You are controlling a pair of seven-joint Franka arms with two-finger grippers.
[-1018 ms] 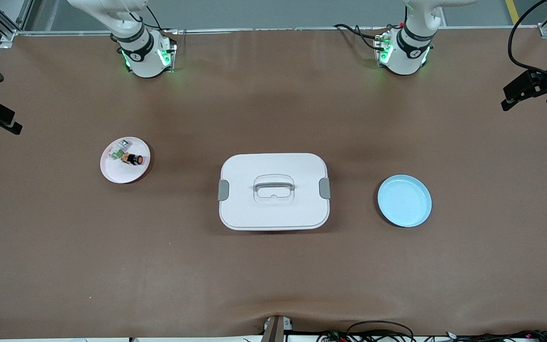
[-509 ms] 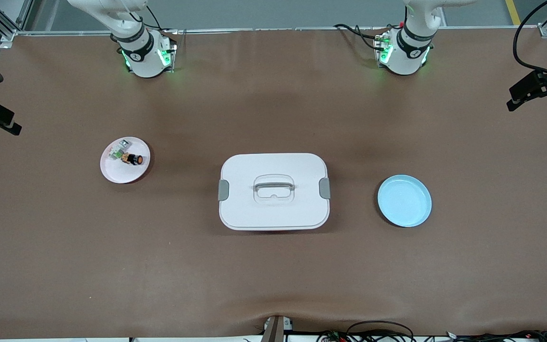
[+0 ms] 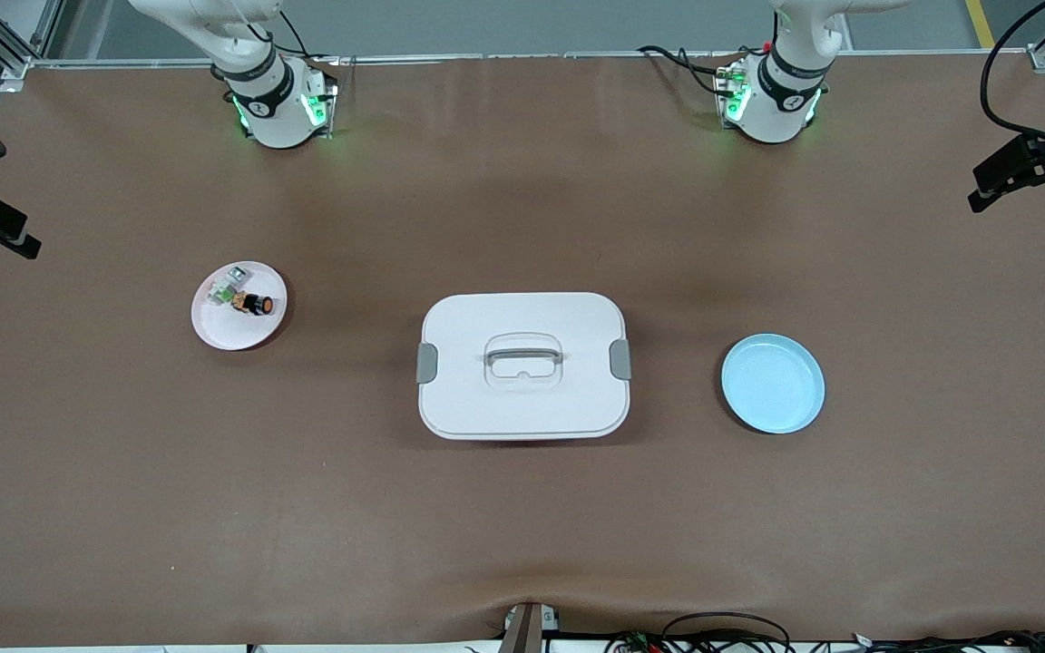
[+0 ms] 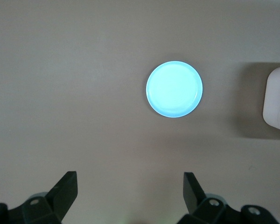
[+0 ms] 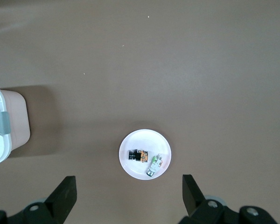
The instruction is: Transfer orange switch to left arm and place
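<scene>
From the front view, the box [image 3: 523,365] sits in the middle of the brown surface [image 3: 522,526]. It is white, with a clear handle on its lid and a grey clip at each end. Toward the right arm's end of the surface from the box is a small white plate [image 3: 214,328]. The orange switch [image 3: 256,304] lies on its side on that plate. A little green-and-silver part [image 3: 228,290] lies just beside it on the same plate. Toward the left arm's end from the box is a light blue plate [image 3: 773,383] with nothing on it. The two arm bases show here, along the top. Both claws show at the sides of this view.

In the left wrist view, the left claw [image 4: 130,196] is high up over the bare surface, with the blue plate [image 4: 174,89] far below it. Its two fingers stand wide apart and hold nothing. One corner of the box [image 4: 276,107] peeks in at the edge.

In the right wrist view, the right claw [image 5: 129,196] is also high up, wide open and holding nothing. The white plate [image 5: 130,164] lies far below it, between its two fingers. The orange switch [image 5: 138,155] rests on that plate, well apart from the claw, with the green-and-silver part [image 5: 156,164] next to it. One end of the box [image 5: 5,126] shows at the side.
</scene>
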